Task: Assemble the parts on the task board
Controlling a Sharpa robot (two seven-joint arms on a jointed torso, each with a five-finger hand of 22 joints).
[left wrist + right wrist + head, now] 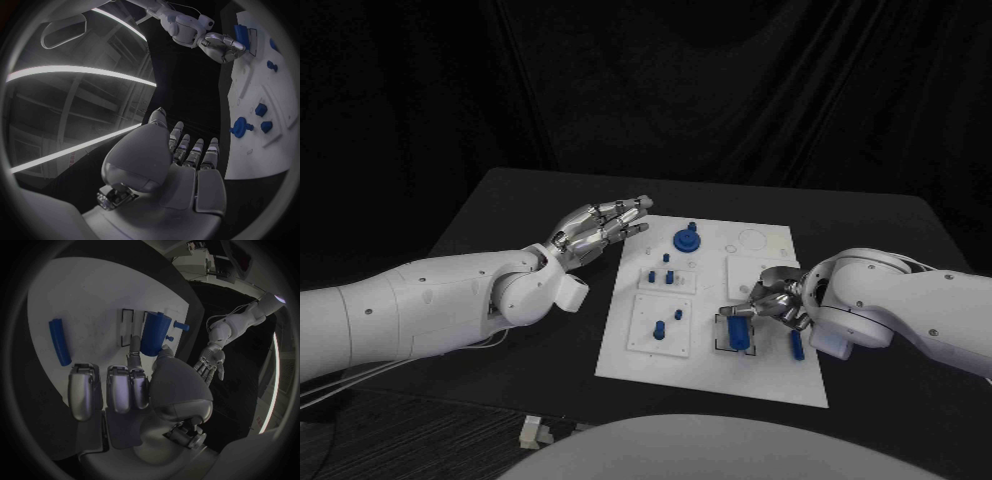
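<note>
The white task board (pixel 764 262) lies mid-table. My right hand (pixel 769 303) is over its near right part, thumb and a finger pinching a blue block (pixel 737 334) that stands in a black-outlined frame; the other fingers are curled. The right wrist view shows the block (pixel 155 332) between those fingertips (pixel 134 346), with a blue rod (pixel 60 341) lying flat beside it. That rod (pixel 796 345) is just right of the block. My left hand (pixel 600 232) hovers open, fingers straight, at the board's far left edge, holding nothing. A round blue part (pixel 687 240) sits near it.
Small blue pegs (pixel 664 272) stand in the board's left plates. A small white object (pixel 535 430) lies below the front edge of the black table (pixel 516 215). In the left wrist view the board (pixel 256 80) lies beyond my left hand (pixel 169 165).
</note>
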